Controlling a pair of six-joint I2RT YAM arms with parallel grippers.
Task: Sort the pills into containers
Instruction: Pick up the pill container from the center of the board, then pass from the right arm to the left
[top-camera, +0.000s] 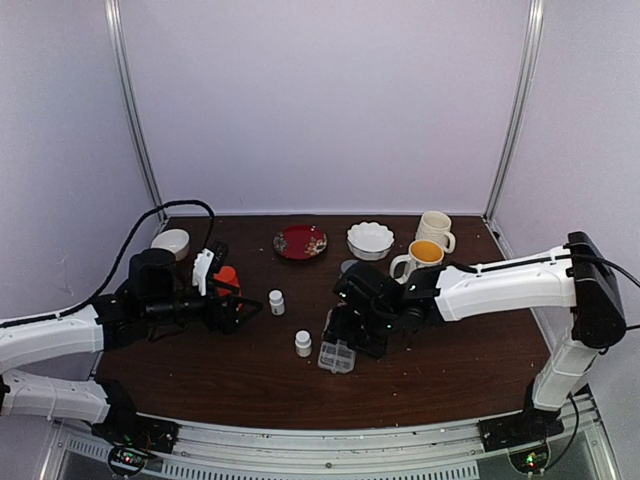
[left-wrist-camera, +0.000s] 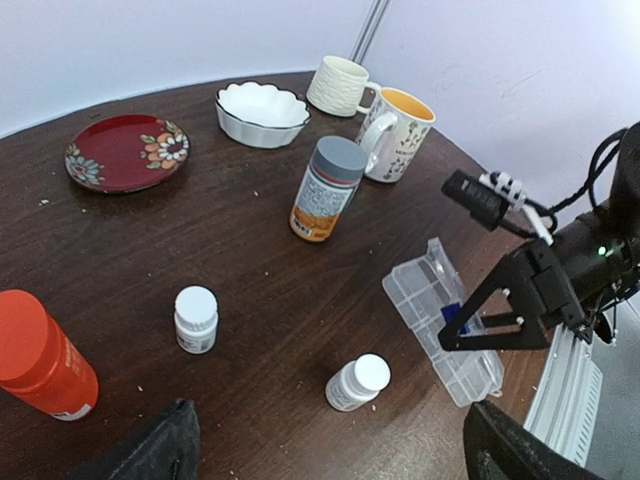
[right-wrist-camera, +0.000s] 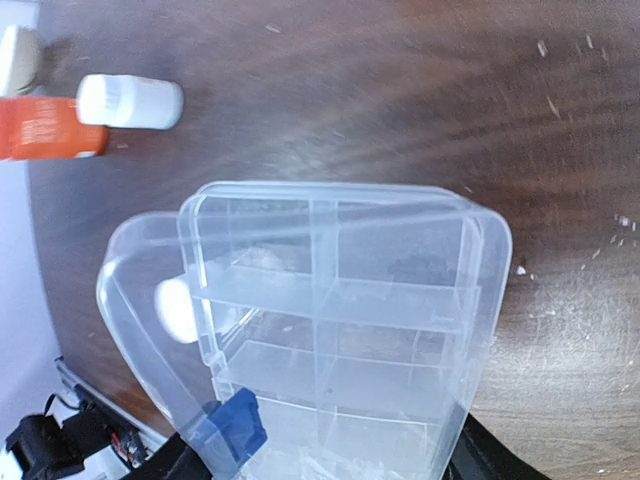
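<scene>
The clear organizer box (right-wrist-camera: 340, 330) with its square containers is held above the dark table, its hinged lid ajar to the left. My right gripper (right-wrist-camera: 325, 465) straddles the box's near end, one dark finger against each side; a blue pad (right-wrist-camera: 238, 428) presses the left wall. In the top view the right gripper (top-camera: 348, 335) hangs over the box (top-camera: 337, 358). My left gripper (left-wrist-camera: 330, 455) is open and empty, well left of the box (left-wrist-camera: 440, 320). I cannot make out any pills; tiny pale specks (right-wrist-camera: 520, 268) dot the table.
Two small white bottles (left-wrist-camera: 195, 318) (left-wrist-camera: 357, 382) and an orange bottle (left-wrist-camera: 40, 355) stand left of the box. A grey-capped bottle (left-wrist-camera: 325, 190), two mugs (left-wrist-camera: 400, 130) (left-wrist-camera: 340, 85), a white scalloped bowl (left-wrist-camera: 262, 112) and a red plate (left-wrist-camera: 125, 152) sit behind. Another bowl (top-camera: 172, 242) is far left.
</scene>
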